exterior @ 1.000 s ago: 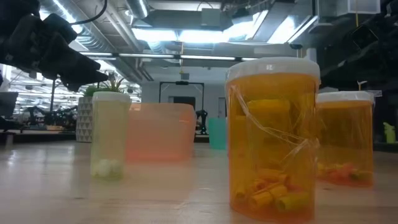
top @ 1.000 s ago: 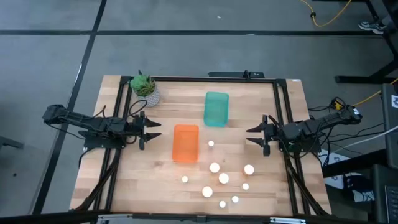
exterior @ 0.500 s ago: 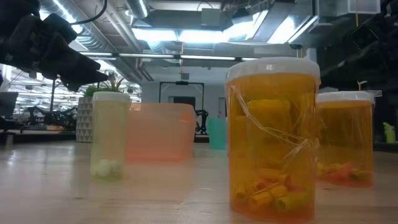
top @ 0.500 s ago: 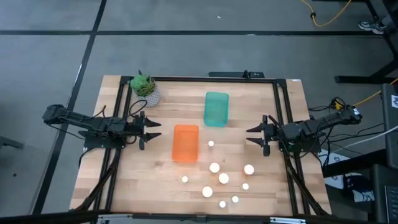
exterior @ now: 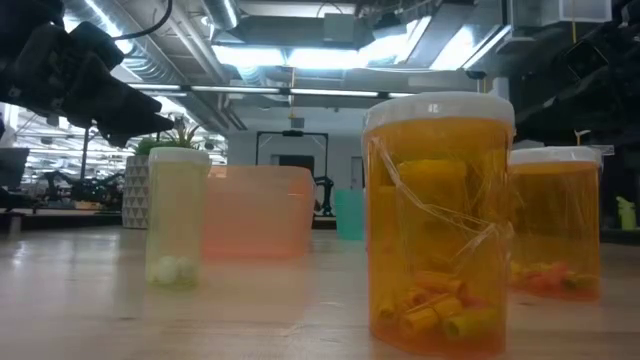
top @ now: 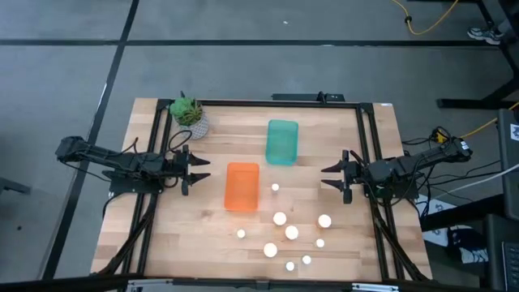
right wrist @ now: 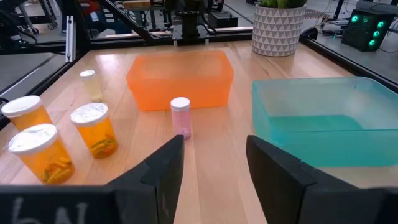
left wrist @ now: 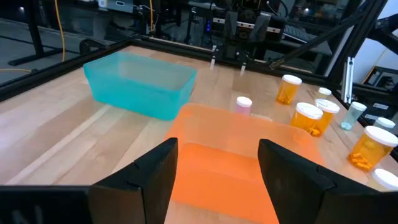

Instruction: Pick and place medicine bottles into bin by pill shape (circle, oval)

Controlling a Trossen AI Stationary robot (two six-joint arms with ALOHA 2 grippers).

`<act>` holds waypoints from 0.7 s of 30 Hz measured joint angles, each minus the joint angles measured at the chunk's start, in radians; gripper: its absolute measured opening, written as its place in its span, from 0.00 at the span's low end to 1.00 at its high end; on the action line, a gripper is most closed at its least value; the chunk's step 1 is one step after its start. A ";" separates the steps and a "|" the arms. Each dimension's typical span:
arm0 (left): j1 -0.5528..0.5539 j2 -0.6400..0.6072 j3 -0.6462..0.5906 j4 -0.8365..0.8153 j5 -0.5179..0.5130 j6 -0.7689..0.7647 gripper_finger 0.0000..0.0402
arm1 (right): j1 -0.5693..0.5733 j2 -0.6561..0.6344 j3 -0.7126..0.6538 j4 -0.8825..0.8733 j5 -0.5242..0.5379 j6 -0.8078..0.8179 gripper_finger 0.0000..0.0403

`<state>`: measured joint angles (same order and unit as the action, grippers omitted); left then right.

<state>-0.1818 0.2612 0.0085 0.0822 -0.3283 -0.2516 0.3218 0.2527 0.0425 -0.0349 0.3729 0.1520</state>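
Left hand (top: 203, 171): fingers spread, nothing between them, hovering at the left side of the tabletop (top: 203, 243), aimed at the orange bin (top: 242, 186) just beside it. Right hand (top: 328, 175): fingers apart, gripping nothing, hovering at the right side, facing the bins.

Orange bin: nothing visible inside. Teal bin (top: 281, 141): farther back, also holds nothing visible.

Medicine bottles (top: 291, 233): nine white-capped bottles standing loose on the tabletop in front of the bins, none binned. One small pink bottle (right wrist: 180, 116) stands nearest the orange bin. Amber bottles (exterior: 437, 220) hold orange pills; a pale narrow bottle (exterior: 177, 214) holds a few round light pills.

Potted plant (top: 189, 114): back left corner.
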 joint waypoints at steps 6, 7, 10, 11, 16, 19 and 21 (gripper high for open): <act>0.000 0.000 0.000 0.000 0.000 0.000 0.54 | 0.000 0.000 0.000 0.000 0.000 0.000 0.44; 0.000 0.000 0.000 0.000 0.000 0.000 0.54 | 0.000 0.000 0.000 0.000 0.000 0.000 0.44; 0.000 0.000 0.000 0.000 0.000 0.000 0.54 | 0.000 0.000 0.000 0.009 0.000 0.010 0.44; 0.000 0.000 0.000 0.000 0.000 0.000 0.54 | 0.000 0.000 0.000 0.022 0.000 0.028 0.44; 0.000 0.000 0.000 0.000 0.000 0.000 0.54 | 0.000 0.000 0.000 0.097 0.000 0.044 0.44; 0.000 0.000 0.000 0.000 0.000 0.000 0.54 | 0.000 0.000 0.000 0.119 0.000 0.036 0.44; 0.000 0.000 0.000 0.000 0.000 0.000 0.54 | 0.000 0.000 0.000 0.127 0.000 0.051 0.44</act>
<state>-0.1815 0.2614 0.0083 0.0825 -0.3283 -0.2516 0.3218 0.2527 0.0425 0.0917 0.3729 0.2031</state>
